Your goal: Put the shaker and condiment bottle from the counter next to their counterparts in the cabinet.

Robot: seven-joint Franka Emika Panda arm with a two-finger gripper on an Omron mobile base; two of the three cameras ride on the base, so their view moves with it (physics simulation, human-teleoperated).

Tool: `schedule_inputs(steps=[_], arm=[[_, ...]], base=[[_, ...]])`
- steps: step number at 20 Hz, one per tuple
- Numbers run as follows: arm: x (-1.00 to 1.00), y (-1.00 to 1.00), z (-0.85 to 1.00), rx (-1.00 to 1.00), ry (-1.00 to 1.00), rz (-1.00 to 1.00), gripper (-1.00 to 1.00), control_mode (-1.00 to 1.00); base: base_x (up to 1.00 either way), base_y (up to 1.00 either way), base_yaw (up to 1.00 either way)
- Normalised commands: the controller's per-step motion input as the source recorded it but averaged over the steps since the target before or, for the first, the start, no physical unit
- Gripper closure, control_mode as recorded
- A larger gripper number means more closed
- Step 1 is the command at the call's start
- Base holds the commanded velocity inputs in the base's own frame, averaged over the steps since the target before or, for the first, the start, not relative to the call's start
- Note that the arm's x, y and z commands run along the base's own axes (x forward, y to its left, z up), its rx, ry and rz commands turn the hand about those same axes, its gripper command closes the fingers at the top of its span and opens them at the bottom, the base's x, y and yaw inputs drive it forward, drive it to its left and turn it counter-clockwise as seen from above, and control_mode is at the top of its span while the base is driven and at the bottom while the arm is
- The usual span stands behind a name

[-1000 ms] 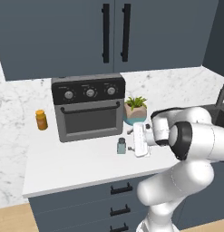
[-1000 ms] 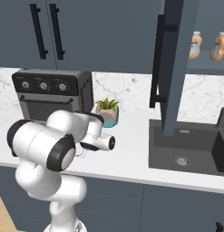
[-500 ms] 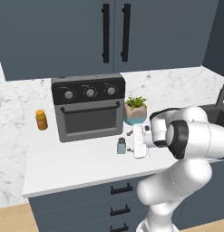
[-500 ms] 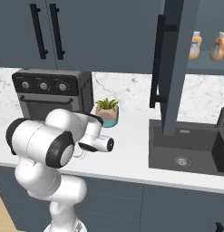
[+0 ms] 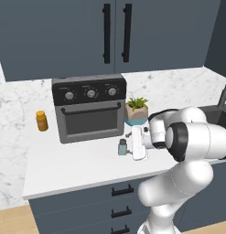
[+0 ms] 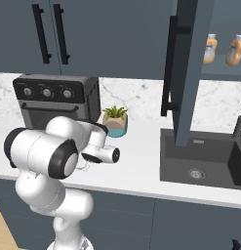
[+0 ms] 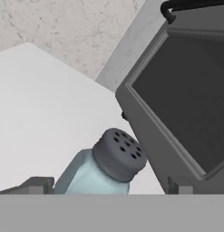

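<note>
The shaker (image 5: 122, 147), pale blue-grey with a dark holed cap, stands on the counter (image 5: 78, 164) in front of the black oven's right corner. My gripper (image 5: 129, 147) comes at it from the right, level with it. In the hand view the shaker (image 7: 104, 167) sits between my two fingertips (image 7: 38, 185), which stand wide apart and clear of it, so the gripper (image 7: 109, 186) is open. Two orange bottles with pale caps (image 6: 210, 49) (image 6: 234, 49) stand side by side on the shelf of the open cabinet (image 6: 183, 73). Which one is the condiment bottle I cannot tell.
A black toaster oven (image 5: 89, 107) stands just behind the shaker, a potted plant (image 5: 136, 109) to its right. A small all-orange jar (image 5: 40, 120) stands left of the oven. A dark sink (image 6: 200, 161) lies right of the arm, under the open cabinet door.
My hand has edged left and slightly down toward the shaker. The jaws have stayed open and the shaker has not moved.
</note>
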Motion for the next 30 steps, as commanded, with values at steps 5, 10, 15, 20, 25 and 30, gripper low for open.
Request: schedule_inputs(steps=[5,10,15,20,25,30], arm=[[0.0,0.06,0.0,0.0,0.06,0.0,-1.0,-1.0],[0.0,0.12,0.0,0.0,0.05,0.0,-1.0,-1.0],[0.0,0.13,0.0,0.0,0.05,0.0,-1.0,-1.0],[0.0,0.1,0.0,0.0,0.07,0.0,-1.0,-1.0],[0.0,0.13,0.0,0.0,0.09,0.0,1.0,-1.0],[0.0,0.07,0.0,0.0,0.05,0.0,1.0,-1.0]], base=[[0.0,0.0,0.0],[0.0,0.0,0.0],[0.0,0.0,0.0],[0.0,0.0,0.0],[0.0,0.0,0.0],[0.0,0.0,0.0]])
